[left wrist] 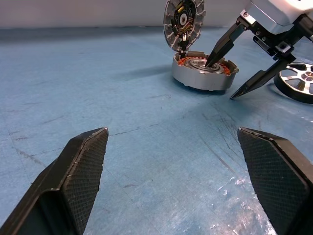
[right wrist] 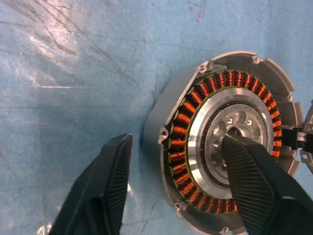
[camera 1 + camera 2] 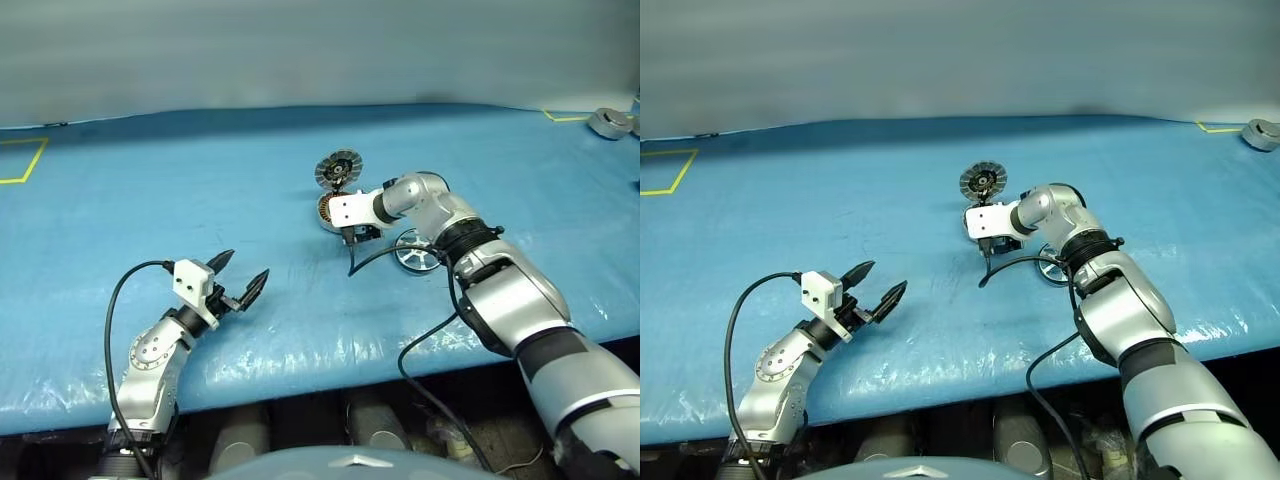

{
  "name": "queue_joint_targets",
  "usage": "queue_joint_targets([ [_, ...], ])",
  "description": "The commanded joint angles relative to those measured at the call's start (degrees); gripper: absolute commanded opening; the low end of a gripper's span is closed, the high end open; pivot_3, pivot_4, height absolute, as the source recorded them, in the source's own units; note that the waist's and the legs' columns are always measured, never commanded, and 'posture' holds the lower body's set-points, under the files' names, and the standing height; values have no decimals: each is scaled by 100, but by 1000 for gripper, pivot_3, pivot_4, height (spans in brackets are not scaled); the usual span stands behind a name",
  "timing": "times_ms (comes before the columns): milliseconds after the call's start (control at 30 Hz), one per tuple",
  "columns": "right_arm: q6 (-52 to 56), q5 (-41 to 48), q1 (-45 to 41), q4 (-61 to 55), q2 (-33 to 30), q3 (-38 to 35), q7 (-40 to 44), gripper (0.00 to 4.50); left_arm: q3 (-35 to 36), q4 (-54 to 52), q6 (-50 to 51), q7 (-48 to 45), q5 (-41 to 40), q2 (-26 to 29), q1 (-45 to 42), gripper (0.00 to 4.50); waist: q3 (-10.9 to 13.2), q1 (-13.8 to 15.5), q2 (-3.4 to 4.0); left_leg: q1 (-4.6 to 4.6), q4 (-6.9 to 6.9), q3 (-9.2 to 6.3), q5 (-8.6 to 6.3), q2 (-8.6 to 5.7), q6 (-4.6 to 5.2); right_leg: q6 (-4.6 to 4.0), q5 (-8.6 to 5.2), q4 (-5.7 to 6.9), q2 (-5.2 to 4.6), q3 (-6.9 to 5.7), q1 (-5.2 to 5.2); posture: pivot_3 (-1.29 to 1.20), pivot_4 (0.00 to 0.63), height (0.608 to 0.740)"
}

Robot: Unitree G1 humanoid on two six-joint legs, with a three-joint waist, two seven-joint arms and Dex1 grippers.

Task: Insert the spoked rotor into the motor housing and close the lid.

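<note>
The motor housing [image 2: 195,122], a round metal cup with orange-brown windings, sits mid-table [image 3: 328,210]. Its hinged lid [image 3: 338,168] stands upright at the far rim. The spoked rotor [image 3: 418,252] lies flat on the table just right of the housing. My right gripper [image 2: 176,142] points down over the housing's near rim, open. One finger [image 1: 217,49] reaches into the silver centre and the other finger [image 1: 254,81] stands outside the wall, so the jaws straddle it. My left gripper [image 3: 240,285] is open and empty at the near left, pointing towards the housing.
The blue-covered table [image 3: 200,200] stretches wide on all sides. A grey round part [image 3: 610,122] lies at the far right by yellow tape. More yellow tape [image 3: 25,160] marks the far left. Black cables [image 3: 420,340] hang off my right arm near the front edge.
</note>
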Motion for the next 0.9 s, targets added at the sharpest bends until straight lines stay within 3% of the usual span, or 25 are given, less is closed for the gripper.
queue_joint_targets([
  [33,-33,-45,190,204,51,-7,51,2119,108,-318,-152,32,-10,30,57,4500,-3,-6,-3,2,0,0,0,0,0,0,0,0,0,0,2,0,150,740],
  [167,-23,79,383,-151,10,-188,107,2085,129,-350,-152,60,-13,39,116,4500,-5,-6,-7,3,1,-1,0,0,0,1,0,-1,0,0,4,0,150,740],
  [267,201,245,798,-1079,-72,-329,312,2085,156,-362,-160,73,-20,55,154,4500,-8,-1,-11,2,-4,-3,0,0,0,2,1,-1,0,0,3,0,150,740],
  [667,2024,597,3429,-6076,-173,24,1102,2085,467,-409,-106,99,-101,268,390,4500,-14,-21,-10,4,-16,-10,-10,19,-3,27,-18,2,11,-17,-5,0,150,740],
  [900,2865,549,3931,-7061,207,194,763,2085,657,-520,-98,116,-154,363,713,4500,-15,-22,-16,7,-5,3,-12,22,-6,6,-36,1,9,-15,-5,0,150,740],
])
